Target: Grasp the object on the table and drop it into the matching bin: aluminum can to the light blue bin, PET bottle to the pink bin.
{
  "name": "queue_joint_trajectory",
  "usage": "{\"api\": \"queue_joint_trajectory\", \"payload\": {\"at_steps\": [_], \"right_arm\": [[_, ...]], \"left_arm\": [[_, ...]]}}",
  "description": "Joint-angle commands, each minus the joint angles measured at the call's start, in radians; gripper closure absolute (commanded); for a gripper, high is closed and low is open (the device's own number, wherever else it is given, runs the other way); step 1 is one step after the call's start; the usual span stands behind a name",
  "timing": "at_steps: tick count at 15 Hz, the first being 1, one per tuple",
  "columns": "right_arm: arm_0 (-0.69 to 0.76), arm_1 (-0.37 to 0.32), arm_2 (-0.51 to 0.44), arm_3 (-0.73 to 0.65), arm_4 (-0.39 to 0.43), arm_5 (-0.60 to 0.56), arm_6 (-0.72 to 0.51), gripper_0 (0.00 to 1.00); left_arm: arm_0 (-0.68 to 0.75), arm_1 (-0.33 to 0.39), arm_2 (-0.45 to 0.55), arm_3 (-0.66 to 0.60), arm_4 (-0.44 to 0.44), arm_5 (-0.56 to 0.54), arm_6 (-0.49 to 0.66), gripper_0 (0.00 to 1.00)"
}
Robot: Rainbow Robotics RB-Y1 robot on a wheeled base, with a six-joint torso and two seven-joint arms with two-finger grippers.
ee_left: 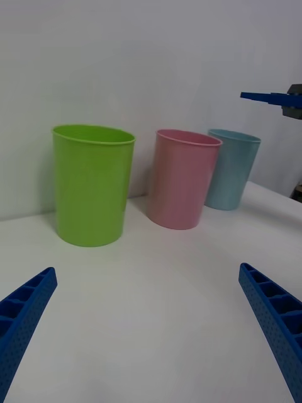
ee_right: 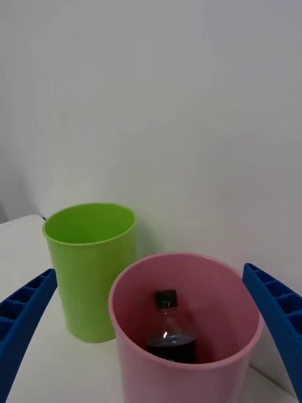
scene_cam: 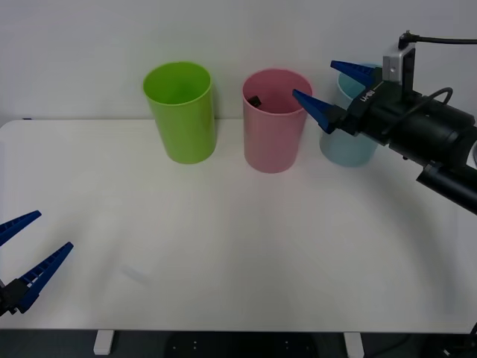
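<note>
The PET bottle [ee_right: 168,327], clear with dark contents and a black cap, stands inside the pink bin [scene_cam: 274,142]; from the front, its cap [scene_cam: 255,100] shows just below the rim. My right gripper [scene_cam: 313,80] hovers open above rim height, just right of the pink bin, with nothing between its fingers. Partly hidden behind that arm stands the light blue bin [scene_cam: 350,149]. At the table's [scene_cam: 238,246] near left corner my left gripper [scene_cam: 54,230] is open and holds nothing. The left wrist view shows the pink bin [ee_left: 182,179] and light blue bin [ee_left: 231,169] side by side.
A lime green bin [scene_cam: 181,112] stands left of the pink one, all three in a row along the back edge against a white wall. The white tabletop stretches bare from the bins to the front edge.
</note>
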Motion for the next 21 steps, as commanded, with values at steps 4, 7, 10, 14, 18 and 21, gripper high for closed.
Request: {"api": "queue_joint_trajectory", "payload": {"at_steps": [4,7,10,14,18,21], "right_arm": [[0.169,-0.004,-0.141,-0.117,-0.041,-0.186,0.052,0.0],[0.242,-0.004,-0.219,-0.131,-0.071,-0.273,0.147,0.0],[0.317,-0.004,-0.29,-0.132,-0.084,-0.344,0.251,0.0],[0.412,-0.004,-0.366,-0.132,-0.121,-0.418,0.288,0.0],[0.508,-0.004,-0.423,-0.132,-0.161,-0.45,0.307,0.0],[0.566,-0.004,-0.457,-0.131,-0.173,-0.453,0.328,0.0]], "left_arm": [[0.0,0.0,0.0,0.0,0.0,0.0,0.0,0.0],[0.0,0.0,0.0,0.0,0.0,0.0,0.0,0.0],[0.0,0.0,0.0,0.0,0.0,0.0,0.0,0.0],[0.0,0.0,0.0,0.0,0.0,0.0,0.0,0.0],[0.0,0.0,0.0,0.0,0.0,0.0,0.0,0.0],[0.0,0.0,0.0,0.0,0.0,0.0,0.0,0.0]]}}
